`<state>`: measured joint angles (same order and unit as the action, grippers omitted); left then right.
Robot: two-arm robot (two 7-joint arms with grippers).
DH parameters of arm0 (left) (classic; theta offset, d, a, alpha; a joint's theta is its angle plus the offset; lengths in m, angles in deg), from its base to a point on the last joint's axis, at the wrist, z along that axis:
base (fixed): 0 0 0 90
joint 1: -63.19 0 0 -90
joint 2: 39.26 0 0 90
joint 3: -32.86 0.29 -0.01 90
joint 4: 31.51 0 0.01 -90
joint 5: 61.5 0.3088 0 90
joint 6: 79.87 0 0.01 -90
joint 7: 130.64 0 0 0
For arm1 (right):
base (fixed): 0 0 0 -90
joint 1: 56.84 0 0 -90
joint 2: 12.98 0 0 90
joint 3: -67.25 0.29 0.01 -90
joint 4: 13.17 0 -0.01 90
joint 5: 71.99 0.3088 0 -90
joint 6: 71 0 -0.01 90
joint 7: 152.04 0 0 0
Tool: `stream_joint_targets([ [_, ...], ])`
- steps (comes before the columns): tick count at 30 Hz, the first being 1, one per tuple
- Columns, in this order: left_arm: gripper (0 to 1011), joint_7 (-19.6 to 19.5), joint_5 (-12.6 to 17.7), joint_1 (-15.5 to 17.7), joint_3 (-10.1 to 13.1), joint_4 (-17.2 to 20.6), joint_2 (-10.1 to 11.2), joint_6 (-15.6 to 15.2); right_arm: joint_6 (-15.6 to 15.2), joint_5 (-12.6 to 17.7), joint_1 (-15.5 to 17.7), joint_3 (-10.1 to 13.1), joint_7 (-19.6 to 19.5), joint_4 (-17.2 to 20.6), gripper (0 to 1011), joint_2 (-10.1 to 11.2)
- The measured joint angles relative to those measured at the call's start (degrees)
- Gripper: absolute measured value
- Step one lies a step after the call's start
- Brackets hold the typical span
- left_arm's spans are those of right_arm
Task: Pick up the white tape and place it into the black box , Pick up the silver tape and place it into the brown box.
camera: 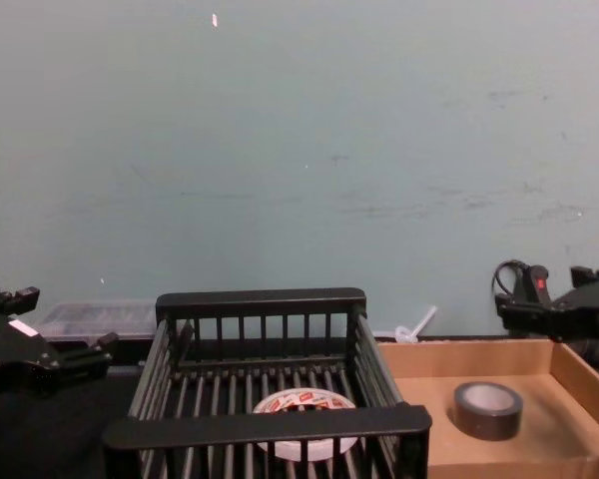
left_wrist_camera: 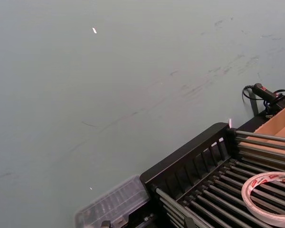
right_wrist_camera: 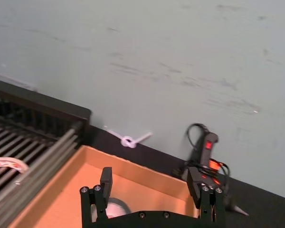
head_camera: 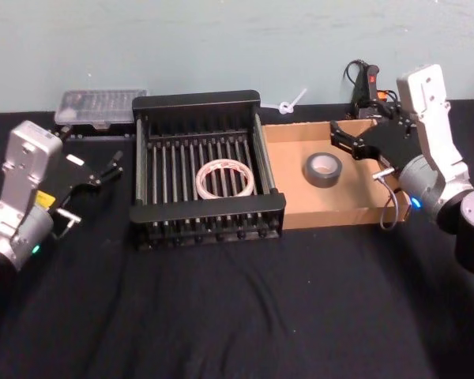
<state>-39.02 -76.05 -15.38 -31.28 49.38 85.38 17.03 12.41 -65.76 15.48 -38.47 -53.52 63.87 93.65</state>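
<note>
White tape is lying flat, hole facing up, in the black box. Silver tape is lying flat in the brown box. Right claw is hanging open above it; left claw is sitting open too.

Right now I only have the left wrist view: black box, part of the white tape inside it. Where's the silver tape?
Observer: The silver tape lies flat on the floor of the brown box, clear of its walls.
Operator: Right gripper?
Observer: The right gripper is open and holds nothing, over the far part of the brown box, apart from the silver tape.
Operator: And my own left gripper?
Observer: The left gripper is open and empty, outside the black box, off its left wall.
</note>
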Motion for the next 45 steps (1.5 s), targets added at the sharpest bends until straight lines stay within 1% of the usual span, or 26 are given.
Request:
stream_joint_targets([
  [5, 1001, 0.0, 0.0, 0.0, 0.0, 0.0, 0.0, 0.0, 1.8, -2.2, 0.0, 0.3, -2.2, -2.0, 1002, -0.9],
  [6, 1001, 0.0, 0.0, 0.0, 0.0, 0.0, 0.0, 0.0, 2.6, -3.2, 0.0, 0.3, -3.1, -2.6, 1002, -1.1],
  [8, 1001, 0.0, 0.0, 0.0, 0.0, 0.0, 0.0, 0.0, 3.3, -4.2, 0.0, 0.3, -3.9, -3.2, 1003, -1.3],
  [9, 1001, 0.0, 0.0, 0.0, 0.0, 0.0, 0.0, 0.0, 4.2, -5.4, -0.1, 0.1, -4.9, -3.8, 1003, -1.4],
  [11, 1001, 0.0, 0.0, 0.0, 0.0, 0.0, 0.0, 0.0, 4.8, -6.5, -0.1, -0.1, -5.6, -4.3, 1003, -1.6],
  [12, 1001, 0.0, 0.0, 0.0, 0.0, 0.0, 0.0, 0.0, 5.4, -7.6, -0.3, -0.3, -6.2, -4.8, 1003, -1.7],
  [14, 1001, 0.0, 0.0, 0.0, 0.0, 0.0, 0.0, 0.0, 5.8, -8.9, -0.4, -0.6, -6.8, -5.5, 1002, -1.8],
  [15, 1001, 0.0, 0.0, 0.0, 0.0, 0.0, 0.0, 0.0, 5.8, -8.9, -0.4, -0.6, -6.8, -5.5, 1002, -1.8],
  [16, 1002, 0.0, 0.0, 0.0, 0.0, 0.0, 0.0, 0.0, 5.8, -9.5, -0.5, -0.7, -7.0, -5.9, 1002, -2.0],
  [25, 1001, 0.0, 0.0, 0.0, 0.0, 0.0, 0.0, 0.0, 5.1, -11.0, -0.8, -0.4, -6.8, -6.7, 1003, -2.9],
  [45, 1001, 0.0, 0.0, 0.0, 0.0, 0.0, 0.0, 0.0, 5.1, -11.0, -0.8, -0.5, -6.7, -6.7, 1002, -2.8],
])
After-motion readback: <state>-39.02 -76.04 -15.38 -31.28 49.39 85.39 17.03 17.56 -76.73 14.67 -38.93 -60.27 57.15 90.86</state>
